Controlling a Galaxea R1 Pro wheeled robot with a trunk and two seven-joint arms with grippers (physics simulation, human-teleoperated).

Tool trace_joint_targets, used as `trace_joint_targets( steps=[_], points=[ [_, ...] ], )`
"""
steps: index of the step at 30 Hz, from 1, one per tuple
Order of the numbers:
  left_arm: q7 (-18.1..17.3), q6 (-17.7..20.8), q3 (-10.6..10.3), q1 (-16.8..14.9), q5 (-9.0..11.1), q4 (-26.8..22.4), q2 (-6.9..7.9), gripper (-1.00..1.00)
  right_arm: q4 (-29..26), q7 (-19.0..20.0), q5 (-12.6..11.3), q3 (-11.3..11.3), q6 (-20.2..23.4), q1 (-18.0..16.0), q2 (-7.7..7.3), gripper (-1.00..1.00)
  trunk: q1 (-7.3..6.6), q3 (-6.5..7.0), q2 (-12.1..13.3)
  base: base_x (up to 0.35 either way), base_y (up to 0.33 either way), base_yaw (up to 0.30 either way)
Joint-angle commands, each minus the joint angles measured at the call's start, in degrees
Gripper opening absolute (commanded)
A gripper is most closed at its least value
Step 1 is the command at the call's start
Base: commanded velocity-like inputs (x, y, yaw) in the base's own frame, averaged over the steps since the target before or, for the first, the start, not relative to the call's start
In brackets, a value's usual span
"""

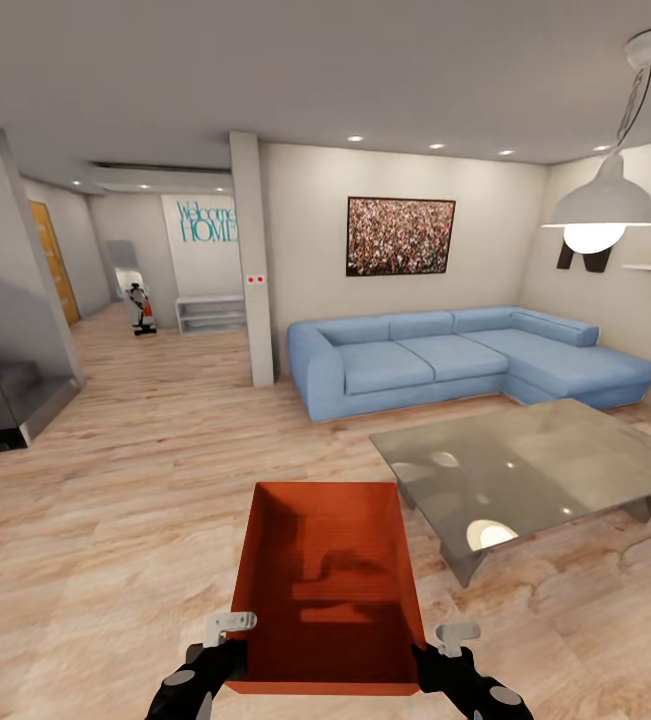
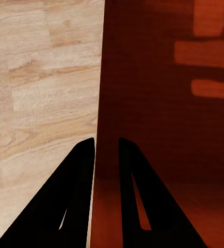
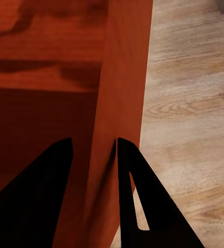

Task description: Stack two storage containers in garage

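An orange-red storage container is held in front of the robot, above the light wood plank floor of the living room. Only this one container is seen. It is carried by both arms, one at each long side wall near the end closest to the robot.

The left pincer is closed on the container's left wall. In the left wrist view the left pincer is seen with one dark finger outside the wall, over the planks, and the other inside the bin, the thin wall being pinched between them.

The right pincer is closed on the right wall in the same manner. In the right wrist view the right pincer is seen straddling the wall, with one finger on the outer side above the floor and the other inside the bin.

The container is held roughly level, its open side up, and shadows are cast across its bottom.

Beyond the container to the right, a grey glass coffee bench stands on the floor, close beside the container's far right corner. Behind it, a light-blue sectional sofa is set against the far wall, under a framed crowd picture. A white pendant lamp hangs at the upper right.
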Motion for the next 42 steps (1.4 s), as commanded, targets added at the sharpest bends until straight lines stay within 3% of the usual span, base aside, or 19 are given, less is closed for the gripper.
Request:
trace_joint_targets(
  steps=[1,7,11,32,42],
  points=[
    [0.22,0.31,0.53,-0.06,-1.09,-0.21,0.01,-1.00,0.04,0.04,-0.67,0.89,-0.10,-0.02,-0.16,-1.00,0.02,0.00,-0.08,0.000,0.000,0.000],
    [0.29,0.24,0.51,-0.06,2.22,-0.21,0.14,-1.00,0.04,0.04,-0.68,0.89,-0.10,-0.02,-0.16,-1.00,0.02,0.15,-0.08,0.000,0.000,0.000],
    [0.30,0.25,0.52,-0.06,3.07,-0.21,0.22,-1.00,0.04,0.04,-0.67,0.89,-0.10,-0.01,-0.17,-1.00,0.02,0.16,-0.08,0.000,0.000,0.000],
    [0.31,0.31,0.51,-0.06,3.30,-0.21,0.26,-1.00,0.04,0.04,-0.67,0.89,-0.10,-0.02,-0.20,-1.00,0.02,0.79,-0.08,0.004,0.002,0.000],
    [0.31,0.25,0.50,-0.06,3.22,-0.21,0.26,-1.00,0.04,0.04,-0.64,0.89,-0.10,-0.02,-0.17,-1.00,0.02,0.80,-0.08,0.210,0.151,0.000]
  ],
)
